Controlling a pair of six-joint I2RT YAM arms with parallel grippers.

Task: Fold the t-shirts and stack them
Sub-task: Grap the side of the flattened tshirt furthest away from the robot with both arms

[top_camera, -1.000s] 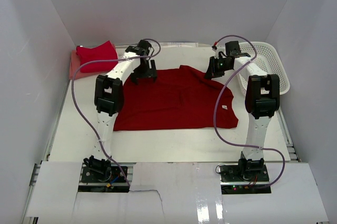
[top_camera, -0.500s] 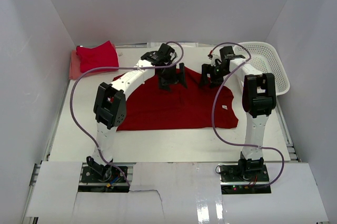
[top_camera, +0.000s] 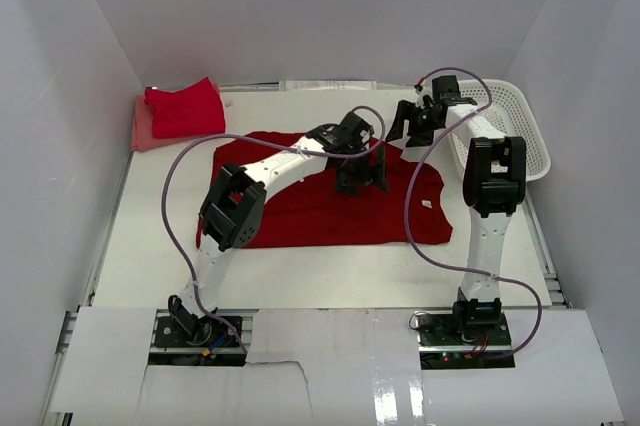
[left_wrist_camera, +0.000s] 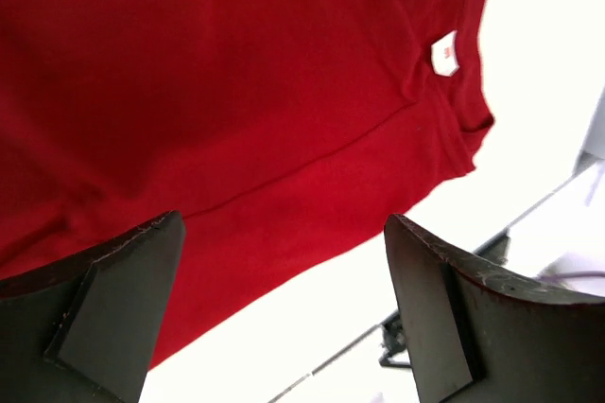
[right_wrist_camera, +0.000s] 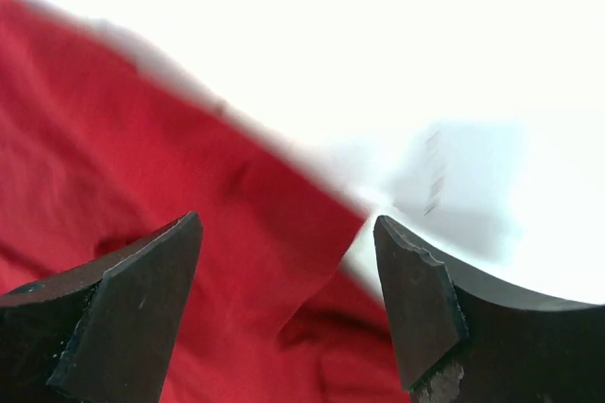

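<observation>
A deep red t-shirt [top_camera: 290, 208] lies spread flat across the middle of the table. My left gripper [top_camera: 362, 178] hovers open over its right half. In the left wrist view the red cloth [left_wrist_camera: 236, 91] with its white neck label [left_wrist_camera: 444, 53] fills the frame beyond the left gripper [left_wrist_camera: 284, 313], with nothing between the fingers. My right gripper [top_camera: 405, 126] is open just above the shirt's far right corner. The right wrist view shows that edge of the cloth [right_wrist_camera: 142, 185] below the right gripper [right_wrist_camera: 288, 304]. A folded red t-shirt [top_camera: 185, 106] rests on a salmon-pink one [top_camera: 141, 133] at the back left.
A white lattice basket [top_camera: 515, 126] stands at the back right, close beside the right arm. White walls enclose the table on three sides. Purple cables loop from both arms over the shirt.
The left arm swept from the shirt's back left edge rightward to over its right half. The right gripper opened, let go of the cloth and drew back a little toward the far right.
</observation>
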